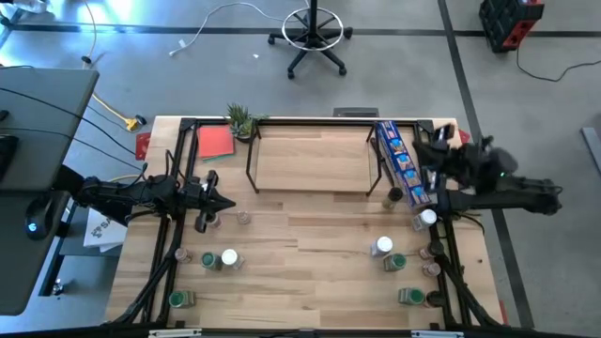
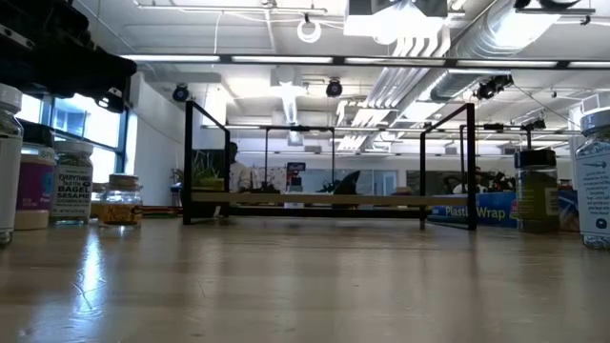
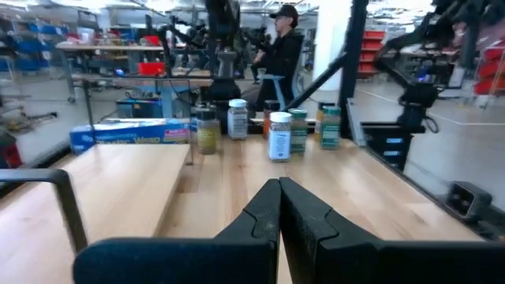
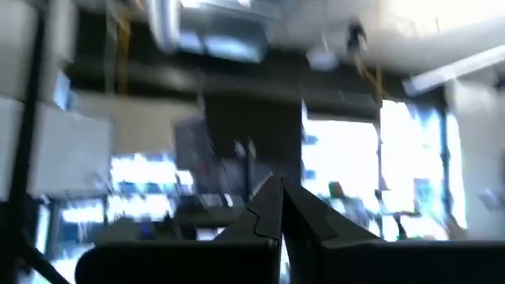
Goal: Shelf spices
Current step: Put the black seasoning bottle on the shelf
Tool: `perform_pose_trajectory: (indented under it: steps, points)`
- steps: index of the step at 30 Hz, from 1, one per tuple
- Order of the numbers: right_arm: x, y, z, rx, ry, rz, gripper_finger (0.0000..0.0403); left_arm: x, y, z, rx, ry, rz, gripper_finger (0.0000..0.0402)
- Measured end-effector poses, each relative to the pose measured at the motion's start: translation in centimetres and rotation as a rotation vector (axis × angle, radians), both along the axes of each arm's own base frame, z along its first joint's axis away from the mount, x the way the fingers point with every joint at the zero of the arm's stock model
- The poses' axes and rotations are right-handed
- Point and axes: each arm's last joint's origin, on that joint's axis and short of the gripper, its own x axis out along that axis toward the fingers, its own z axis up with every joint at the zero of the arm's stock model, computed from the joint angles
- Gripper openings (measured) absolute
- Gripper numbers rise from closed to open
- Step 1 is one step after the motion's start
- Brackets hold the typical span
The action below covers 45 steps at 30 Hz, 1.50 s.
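Nearest the front edge of the light wooden bench (image 1: 310, 282) there are little cylindrical spice jars (image 1: 394, 261) split into two bunches, one at the left front (a white-lidded one and a couple of green-lidded ones) and a bigger bunch at the right front and up the right edge. None of them is on the rack yet, so I'd call this the very start.

Further in, the left gripper (image 1: 225, 204) hangs over the left side of the bench, fingers pressed together and holding nothing, pointing across toward the right. From its wrist camera you can see the closed tips (image 3: 278, 207) aimed across the bench at the far bunch of jars. Two small jars sit just beside it in the overhead view, so that arm is clearly the closer one for the left bunch.

The right gripper (image 4: 278, 207) is also pinched shut and empty (its wrist camera is looking up at the ceiling, so it's tilted away from the bench), moving by the right edge near the long blue printed box (image 1: 402, 161).

Farthest back is the level light-wood shelf with the thin black wire frame (image 1: 315, 160), long axis running left to right, sitting bare. Every jar lies in front of it, so whichever arm goes first will have to open up, drop onto a jar, then carry it toward the back.
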Motion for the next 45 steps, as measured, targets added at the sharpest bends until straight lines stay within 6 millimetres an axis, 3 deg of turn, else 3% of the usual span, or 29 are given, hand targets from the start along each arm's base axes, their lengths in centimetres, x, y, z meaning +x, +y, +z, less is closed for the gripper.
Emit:
perform_pose_trajectory:
  steps: [6,12,15,18,23,28,33,36,45]
  points:
    - [1.8,-0.1,5.2,0.018,0.237,-0.018,0.0,0.0,0.4,0.2,0.065,-0.02,0.152,0.0001]
    - [4.2,-0.2,9.1,0.033,0.201,0.008,0.0,0.0,0.4,0.2,0.066,-0.021,0.149,0.0001]
    - [5.2,-0.4,10.9,0.167,0.158,0.021,0.0,0.0,0.6,0.2,0.064,-0.02,0.198,0.0001]
    - [5.0,-0.9,11.5,0.371,0.284,-0.008,0.0,0.0,0.7,0.3,0.062,-0.025,0.23,0.0001]
    - [3.1,-1.1,8.4,0.816,0.716,-0.174,0.0,0.0,0.7,0.3,0.061,-0.025,0.254,0.0001]
    - [2.1,-0.2,4.8,0.996,1.072,-0.171,0.0,0.0,0.7,0.3,0.061,-0.026,0.254,0.0001]
    - [3.3,0.1,1.1,0.923,1.283,-0.104,0.0006,0.0,0.7,0.3,0.061,-0.026,0.254,0.0001]
    - [4.2,0.1,-1.0,0.847,1.422,-0.039,0.0035,0.0,0.7,0.3,0.061,-0.025,0.254,0.0001]
    - [6.7,-0.1,-5.8,0.606,1.74,0.071,0.0217,0.0,0.7,0.3,0.061,-0.025,0.253,0.0001]
